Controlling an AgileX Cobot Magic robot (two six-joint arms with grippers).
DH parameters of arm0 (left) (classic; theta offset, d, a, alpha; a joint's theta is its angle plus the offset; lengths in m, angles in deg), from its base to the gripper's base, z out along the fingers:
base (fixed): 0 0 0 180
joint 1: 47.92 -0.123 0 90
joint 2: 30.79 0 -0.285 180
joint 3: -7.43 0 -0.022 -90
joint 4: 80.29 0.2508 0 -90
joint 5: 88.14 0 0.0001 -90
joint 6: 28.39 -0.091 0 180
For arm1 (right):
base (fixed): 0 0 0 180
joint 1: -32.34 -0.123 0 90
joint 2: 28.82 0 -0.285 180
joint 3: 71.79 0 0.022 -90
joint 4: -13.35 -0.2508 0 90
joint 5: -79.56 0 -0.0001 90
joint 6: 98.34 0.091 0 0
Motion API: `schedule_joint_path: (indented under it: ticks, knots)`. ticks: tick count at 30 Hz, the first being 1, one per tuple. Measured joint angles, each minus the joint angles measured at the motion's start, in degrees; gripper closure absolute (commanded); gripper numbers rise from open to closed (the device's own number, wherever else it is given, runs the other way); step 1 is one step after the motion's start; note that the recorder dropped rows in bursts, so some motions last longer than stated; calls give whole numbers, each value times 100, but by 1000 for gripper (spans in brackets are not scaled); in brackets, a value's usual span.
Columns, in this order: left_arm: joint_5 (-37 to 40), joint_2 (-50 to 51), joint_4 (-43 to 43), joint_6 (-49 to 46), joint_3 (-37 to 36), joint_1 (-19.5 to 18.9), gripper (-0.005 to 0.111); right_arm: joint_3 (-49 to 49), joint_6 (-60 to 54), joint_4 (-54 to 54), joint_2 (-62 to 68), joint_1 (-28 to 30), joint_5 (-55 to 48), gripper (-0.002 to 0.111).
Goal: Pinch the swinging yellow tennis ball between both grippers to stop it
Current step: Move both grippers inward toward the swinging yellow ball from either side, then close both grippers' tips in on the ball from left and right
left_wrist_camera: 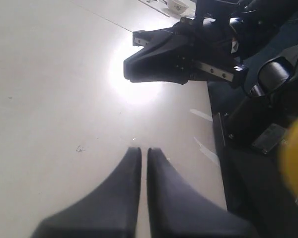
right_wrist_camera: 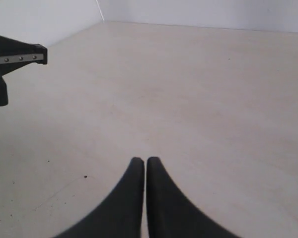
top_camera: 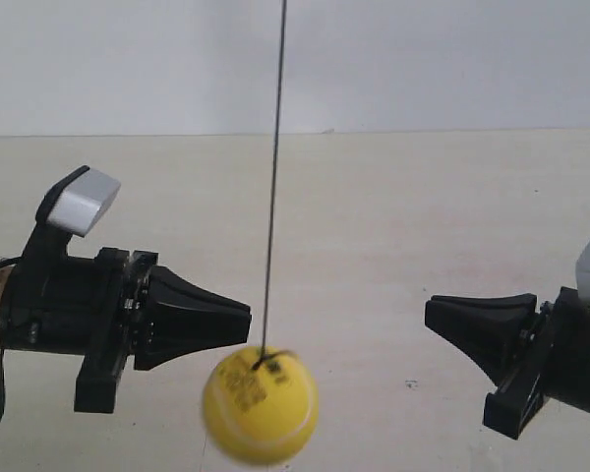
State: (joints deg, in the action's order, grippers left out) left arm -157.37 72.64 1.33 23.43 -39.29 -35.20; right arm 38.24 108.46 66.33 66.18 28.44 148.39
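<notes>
The yellow tennis ball [top_camera: 261, 403] hangs low on a thin black string [top_camera: 273, 197], blurred, with its black print facing the exterior view. The black gripper [top_camera: 244, 323] of the arm at the exterior view's left points at the string, its tip just above and beside the ball. The gripper [top_camera: 431, 313] of the arm at the exterior view's right is well apart from the ball. My left gripper [left_wrist_camera: 144, 148] is shut and empty, with a yellow blur of the ball [left_wrist_camera: 295, 158] at the frame edge. My right gripper [right_wrist_camera: 145, 159] is shut and empty; the ball is out of that view.
A pale beige table [top_camera: 393, 216] lies under everything, with a white wall [top_camera: 423, 59] behind. The left wrist view shows the opposite gripper [left_wrist_camera: 134, 69] and dark equipment with cables [left_wrist_camera: 268, 99] beyond the table edge. The right wrist view catches part of the opposite gripper [right_wrist_camera: 10, 57].
</notes>
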Motion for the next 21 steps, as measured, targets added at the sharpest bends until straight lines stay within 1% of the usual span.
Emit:
schedule_joint_path:
  ticks: [11,21]
  knots:
    - [-10,0,-114,-112,96,0,102,28,-234,-116,11,0,35,108]
    - [-10,3,-195,-33,852,58,102,466,-78,-136,24,0,46,108]
